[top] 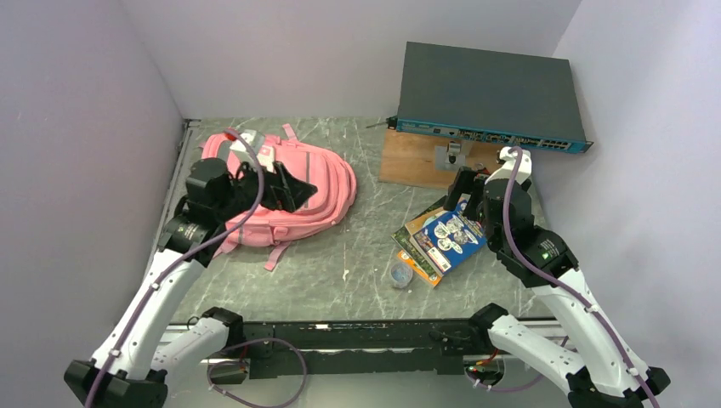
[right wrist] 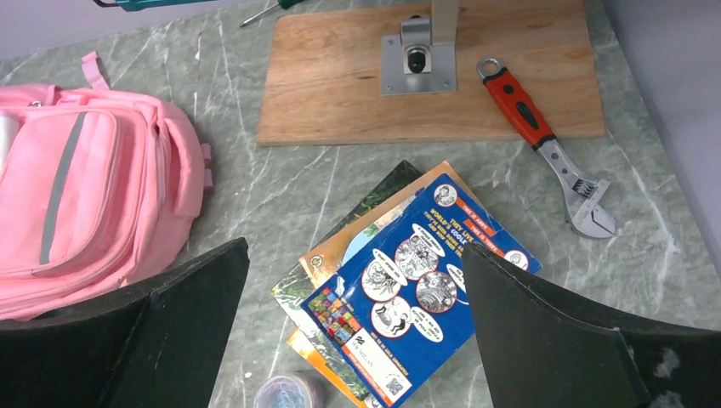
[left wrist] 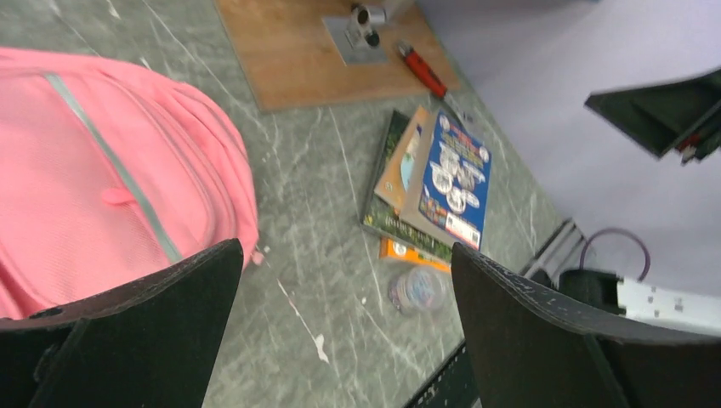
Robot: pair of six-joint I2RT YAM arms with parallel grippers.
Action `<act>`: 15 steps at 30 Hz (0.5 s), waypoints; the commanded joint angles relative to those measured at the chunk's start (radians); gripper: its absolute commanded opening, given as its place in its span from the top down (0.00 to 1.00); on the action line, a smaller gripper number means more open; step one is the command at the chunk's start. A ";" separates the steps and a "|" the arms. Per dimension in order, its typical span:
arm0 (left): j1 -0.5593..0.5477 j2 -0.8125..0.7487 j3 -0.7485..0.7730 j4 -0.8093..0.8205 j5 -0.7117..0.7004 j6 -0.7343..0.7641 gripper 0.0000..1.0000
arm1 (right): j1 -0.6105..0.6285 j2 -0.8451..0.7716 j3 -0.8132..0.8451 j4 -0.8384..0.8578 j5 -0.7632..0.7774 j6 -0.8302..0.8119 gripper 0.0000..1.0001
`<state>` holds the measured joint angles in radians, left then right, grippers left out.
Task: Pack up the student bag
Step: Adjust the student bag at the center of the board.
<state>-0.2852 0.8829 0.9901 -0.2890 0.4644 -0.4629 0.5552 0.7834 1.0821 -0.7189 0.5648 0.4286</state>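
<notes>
– What room and surface do we have here?

– We see a grey-green marbled counter [top: 340, 255], veined with pale streaks and boxed in by plain lilac walls [top: 298, 51] at the left, back and right. A black metal rail [top: 357, 327] runs along its near edge, between the two arm bases.

– Where is the bag?

– The pink backpack [top: 327, 187] lies flat at the far left of the counter, close to the left wall, with its grey-trimmed pockets facing up and a strap trailing towards us.

– And the arms?

– The left gripper [left wrist: 344, 255] hangs over the backpack, its fingers spread wide with nothing between them. The right gripper [right wrist: 354, 246] hangs over a stack of books [top: 442, 238], also spread wide and holding nothing.

– What else sits on the counter?

– The books lie right of centre, fanned out, with a blue cartoon-covered book [right wrist: 417, 289] on top. A small round container [top: 400, 274] sits just beside their near corner. Beyond them lies a wooden board [top: 417, 157] with a metal bracket fixed to it. A red-handled wrench [right wrist: 536, 127] rests partly on the board's right end, its jaw on the counter. A dark, flat box [top: 489, 93] with a blue front edge sits in the back right corner, above the board.
</notes>
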 commanded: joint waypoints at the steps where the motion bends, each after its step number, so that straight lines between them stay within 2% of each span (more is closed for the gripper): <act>1: -0.105 0.001 0.056 -0.061 -0.127 0.101 0.01 | 0.003 -0.012 0.001 -0.010 -0.040 0.019 0.00; 8: -0.138 -0.089 -0.051 -0.040 -0.174 0.082 0.01 | 0.003 -0.011 -0.127 0.115 -0.306 0.025 0.00; 15: -0.138 -0.180 -0.132 -0.100 -0.263 0.068 0.01 | 0.021 0.100 -0.232 0.295 -0.557 0.105 0.00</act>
<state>-0.4198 0.7284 0.8719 -0.3607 0.2890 -0.3882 0.5575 0.8379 0.9024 -0.6006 0.1925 0.4667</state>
